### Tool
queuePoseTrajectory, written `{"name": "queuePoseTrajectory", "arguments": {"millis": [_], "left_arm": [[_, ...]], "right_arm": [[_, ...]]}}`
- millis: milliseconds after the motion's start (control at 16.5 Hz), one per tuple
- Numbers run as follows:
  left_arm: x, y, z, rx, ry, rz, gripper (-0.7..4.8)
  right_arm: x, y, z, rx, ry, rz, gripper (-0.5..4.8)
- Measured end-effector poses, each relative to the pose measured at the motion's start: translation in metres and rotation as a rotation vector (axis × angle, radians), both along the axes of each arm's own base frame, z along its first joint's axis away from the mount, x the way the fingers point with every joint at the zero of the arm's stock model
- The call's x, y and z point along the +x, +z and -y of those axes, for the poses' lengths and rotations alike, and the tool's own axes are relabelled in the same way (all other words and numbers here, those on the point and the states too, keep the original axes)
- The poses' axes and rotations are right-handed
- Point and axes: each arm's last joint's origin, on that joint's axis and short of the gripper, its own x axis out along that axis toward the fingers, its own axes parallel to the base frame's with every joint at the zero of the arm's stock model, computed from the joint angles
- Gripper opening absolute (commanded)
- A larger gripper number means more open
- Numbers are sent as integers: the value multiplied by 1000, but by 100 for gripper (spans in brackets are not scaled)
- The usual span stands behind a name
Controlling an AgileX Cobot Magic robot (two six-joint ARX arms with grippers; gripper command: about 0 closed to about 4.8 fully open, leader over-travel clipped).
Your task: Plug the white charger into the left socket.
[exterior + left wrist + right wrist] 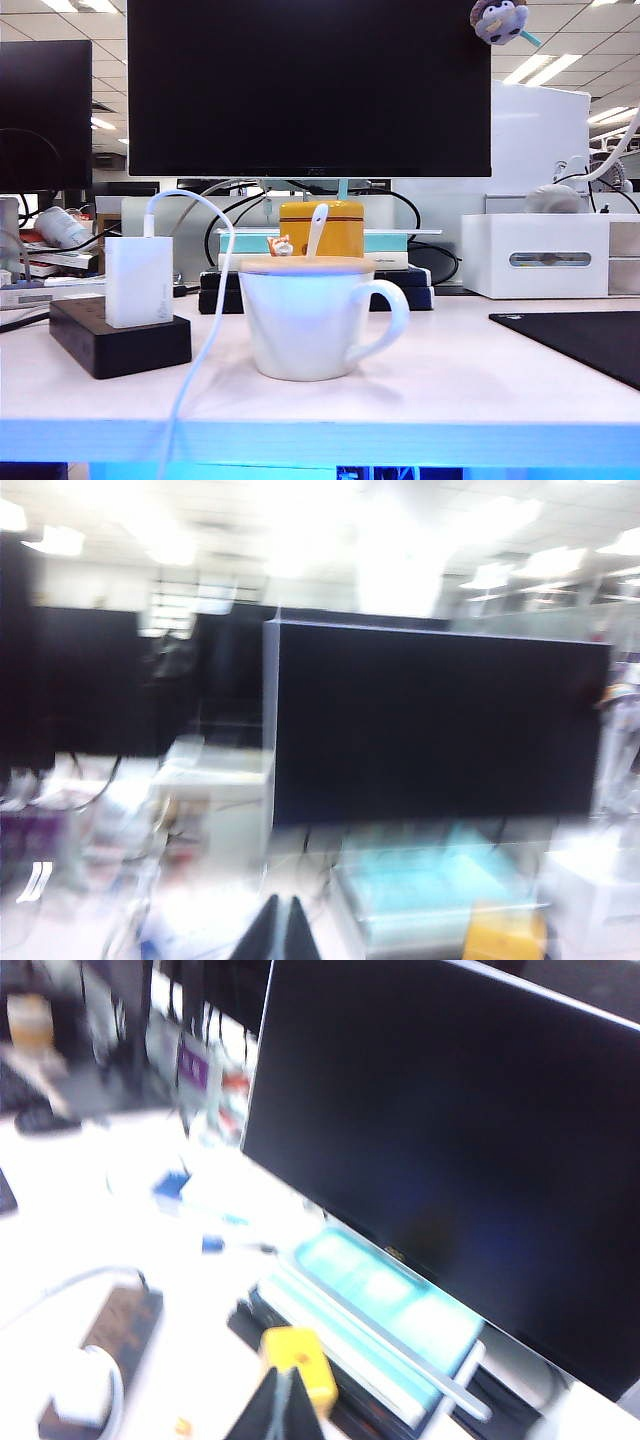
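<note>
Desk white, office | left gripper closed, raised | right gripper closed, raised, both empty

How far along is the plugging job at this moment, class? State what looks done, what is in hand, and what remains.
Done, by the look of it: the white charger stands upright on the black power strip, toward its right end as the exterior view shows it, cable trailing off the table edge. In hand: nothing; the left gripper and right gripper are both shut, empty and up away from the strip. Left: probably nothing, though prong seating is hidden.
</note>
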Motion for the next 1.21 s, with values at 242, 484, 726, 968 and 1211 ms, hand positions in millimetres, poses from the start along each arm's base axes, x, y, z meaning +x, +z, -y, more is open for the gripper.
{"name": "queuePoseTrajectory", "arguments": {"millis": [242, 484, 726, 968, 1211], "left_arm": [[29, -40, 4, 37, 2, -270, -5], [74, -82, 10, -1, -22, -332, -5], [109, -132, 15, -41, -27, -367, -5], [118, -154, 15, -78, 2, -410, -5], [127, -181, 16, -61, 20, -456, -5]], "right_arm": [[-3, -97, 2, 100, 1, 18, -5], [-3, -172, 5, 114, -99, -25, -5], [-3, -238, 8, 70, -173, -147, -5], [-5, -276, 9, 50, -186, -230, -5], [-9, -306, 12, 16, -204, -295, -5]]}}
